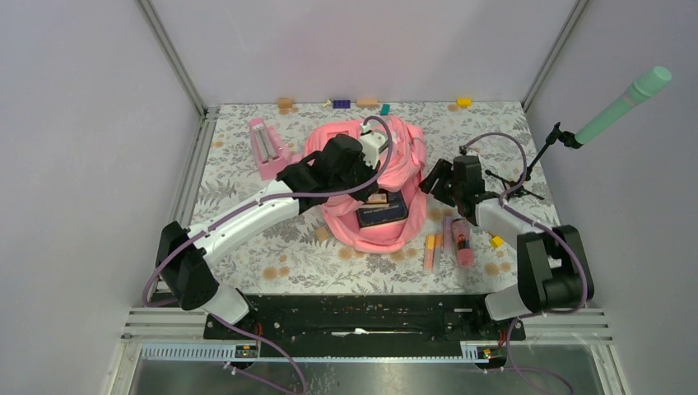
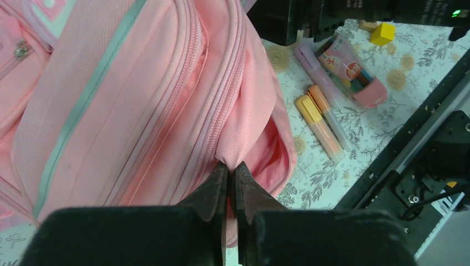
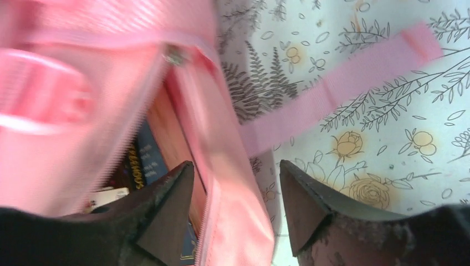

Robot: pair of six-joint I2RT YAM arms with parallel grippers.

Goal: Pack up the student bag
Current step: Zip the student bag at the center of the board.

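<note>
The student bag [image 1: 405, 156] lies in the middle of the overhead view on the flowered bench [image 1: 329, 271]. Its mouth faces the lower edge of the frame, and a dark blue book [image 1: 383, 214] sits just inside.

The left hand [image 2: 231, 180] is pressed together, pinching a fold of the bag's pink rim fabric beside the zip. The right hand [image 3: 235, 166] is spread at the bag's right side, and the zip-edged lip of the opening runs between its two fingers without being gripped.

This looks like the step of holding the mouth open for loading. Several highlighters [image 1: 434, 247] and a pink pouch [image 1: 463, 245] lie on the bench just to the lower right of the bag, not yet packed.

The next move is probably for the left pinch to let go. The right hand would then either close on the lip to widen the gap or turn to the highlighters.
</note>
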